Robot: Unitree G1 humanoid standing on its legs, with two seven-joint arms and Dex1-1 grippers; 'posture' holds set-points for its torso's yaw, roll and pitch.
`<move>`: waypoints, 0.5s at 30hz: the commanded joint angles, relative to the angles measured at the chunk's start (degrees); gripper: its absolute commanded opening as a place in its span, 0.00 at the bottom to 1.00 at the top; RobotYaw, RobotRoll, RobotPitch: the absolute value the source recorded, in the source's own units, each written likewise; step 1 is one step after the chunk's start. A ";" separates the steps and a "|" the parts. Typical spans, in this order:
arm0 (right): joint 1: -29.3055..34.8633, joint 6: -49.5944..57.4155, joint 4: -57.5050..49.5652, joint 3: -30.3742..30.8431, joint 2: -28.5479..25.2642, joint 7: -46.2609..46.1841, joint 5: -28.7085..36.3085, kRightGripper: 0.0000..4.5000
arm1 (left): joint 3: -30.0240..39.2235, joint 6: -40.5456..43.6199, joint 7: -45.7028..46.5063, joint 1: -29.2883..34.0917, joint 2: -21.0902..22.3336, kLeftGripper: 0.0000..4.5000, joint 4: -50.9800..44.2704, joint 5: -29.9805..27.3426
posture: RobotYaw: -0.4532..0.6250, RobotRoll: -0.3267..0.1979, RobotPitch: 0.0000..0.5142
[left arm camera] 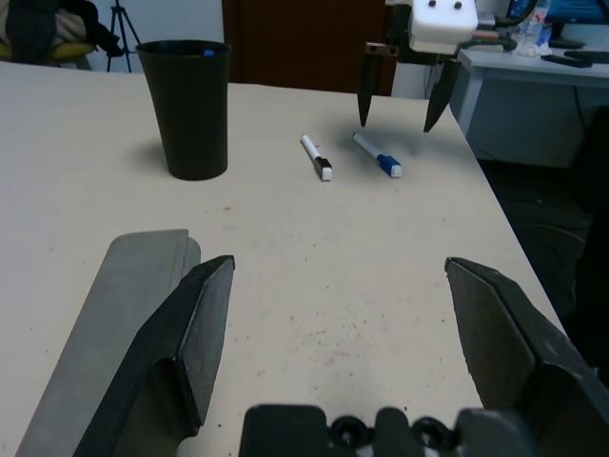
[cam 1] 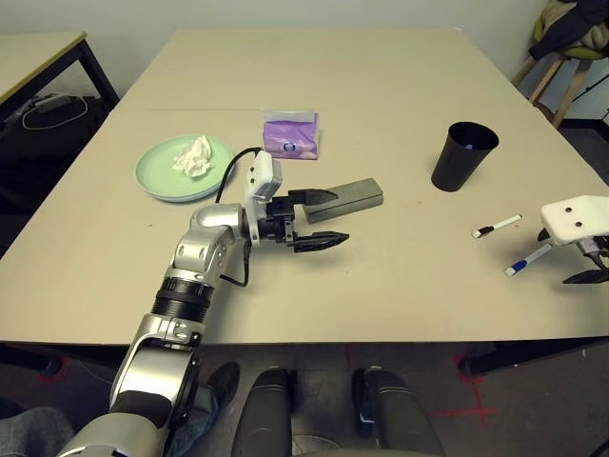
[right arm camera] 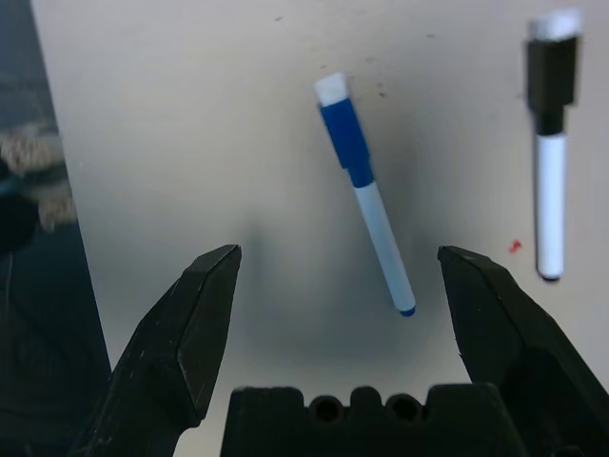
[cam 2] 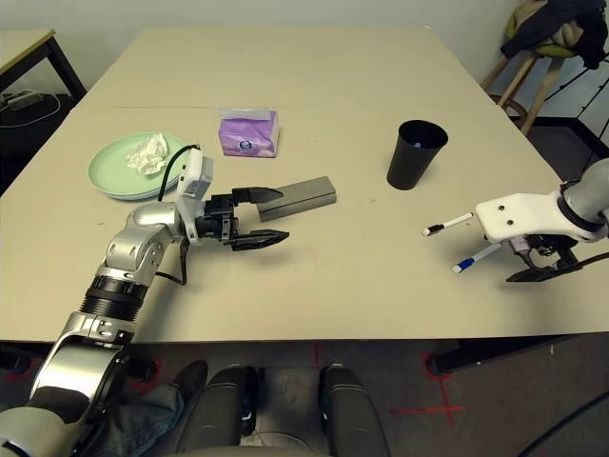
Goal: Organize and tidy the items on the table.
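Though the purple tissue pack [cam 1: 290, 134] carries a small printed mark, no writing on it can be read. Left hand [cam 1: 317, 219] points level across the desk [cam 1: 400, 76], fingers spread, one finger above the grey glasses case [cam 1: 347, 197]. Right hand [right arm camera: 338, 314] points steeply down at the desk's right edge, spread, hovering over a blue-capped pen [right arm camera: 364, 190]; black-capped pen [right arm camera: 549, 143] just beside. Black cup [cam 1: 462, 156] stands upright; tissue [cam 1: 194, 156] lies on the green plate [cam 1: 157, 181].

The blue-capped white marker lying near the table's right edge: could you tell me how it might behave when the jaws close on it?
The blue-capped white marker looks round and slim, so it would probably roll if nudged. It lies flat on the beige table, leaving little to grip. Its smooth barrel may slip between the right gripper's open jaws.
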 commanded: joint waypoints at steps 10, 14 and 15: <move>-3.22 -14.94 8.37 2.34 2.79 -3.21 -2.90 1.00 | -0.43 -0.68 1.54 1.18 0.58 1.00 -2.34 -0.17 | 0.54 0.62 0.25; -3.49 -18.50 10.02 3.84 3.84 -8.70 -6.37 1.00 | -0.19 -1.16 2.43 1.30 0.70 1.00 -2.51 -0.09 | 0.55 0.62 0.26; -3.65 -19.21 10.33 4.17 3.90 -9.24 -6.91 1.00 | -0.18 -1.16 2.55 1.36 0.73 1.00 -2.63 -0.16 | 0.56 0.62 0.26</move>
